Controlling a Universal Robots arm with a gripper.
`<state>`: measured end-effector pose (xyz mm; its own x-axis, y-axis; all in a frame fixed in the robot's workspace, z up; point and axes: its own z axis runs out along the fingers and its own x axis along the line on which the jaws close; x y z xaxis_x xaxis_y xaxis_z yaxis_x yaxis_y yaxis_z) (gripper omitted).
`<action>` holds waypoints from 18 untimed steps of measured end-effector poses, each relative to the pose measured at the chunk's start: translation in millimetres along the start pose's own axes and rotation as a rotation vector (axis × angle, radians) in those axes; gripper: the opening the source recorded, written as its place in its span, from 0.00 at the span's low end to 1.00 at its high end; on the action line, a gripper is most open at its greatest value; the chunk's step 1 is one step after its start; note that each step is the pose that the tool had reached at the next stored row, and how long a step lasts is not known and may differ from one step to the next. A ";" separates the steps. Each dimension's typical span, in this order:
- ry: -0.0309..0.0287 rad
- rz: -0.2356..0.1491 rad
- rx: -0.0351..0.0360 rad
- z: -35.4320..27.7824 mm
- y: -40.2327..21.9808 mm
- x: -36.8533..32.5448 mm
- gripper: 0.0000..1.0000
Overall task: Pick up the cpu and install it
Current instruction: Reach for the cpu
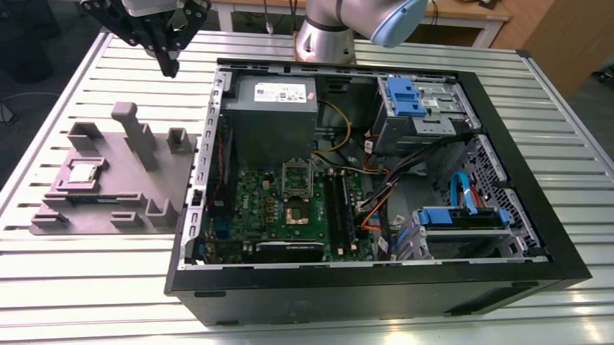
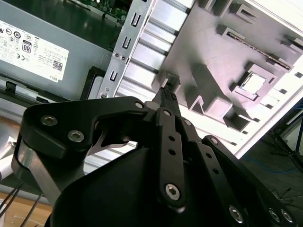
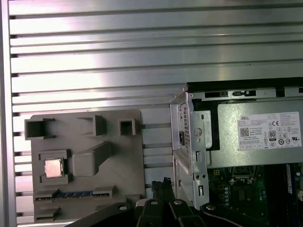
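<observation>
The cpu [image 1: 83, 172] lies in its grey holder [image 1: 144, 183], not yet picked up. The gripper [image 1: 171, 69] hovers well apart from it, jaws closed together and empty, so installation is not begun.

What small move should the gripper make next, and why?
Probably shift sideways until above the cpu. The gripper hangs empty near a corner of the case, apart from the grey fixture where the cpu lies untouched in its recess.

Ribbed silver aluminium table [image 1: 96, 287] carrying open black metal computer case [image 1: 384, 287] at centre; grey moulded plastic fixture block [image 1: 158, 183] lying at nine o'clock, just beside case.
</observation>
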<state>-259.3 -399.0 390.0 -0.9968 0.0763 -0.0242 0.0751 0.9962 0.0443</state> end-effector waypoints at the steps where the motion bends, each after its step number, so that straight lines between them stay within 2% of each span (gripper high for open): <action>1: 0.0001 0.000 0.0000 0.0 0.0 0.3 0.10; 18: 0.0000 0.000 0.0000 -0.1 -0.3 4.2 0.10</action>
<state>-263.5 -398.9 390.0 -0.9968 0.0762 -0.0242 0.0751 0.9962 0.0443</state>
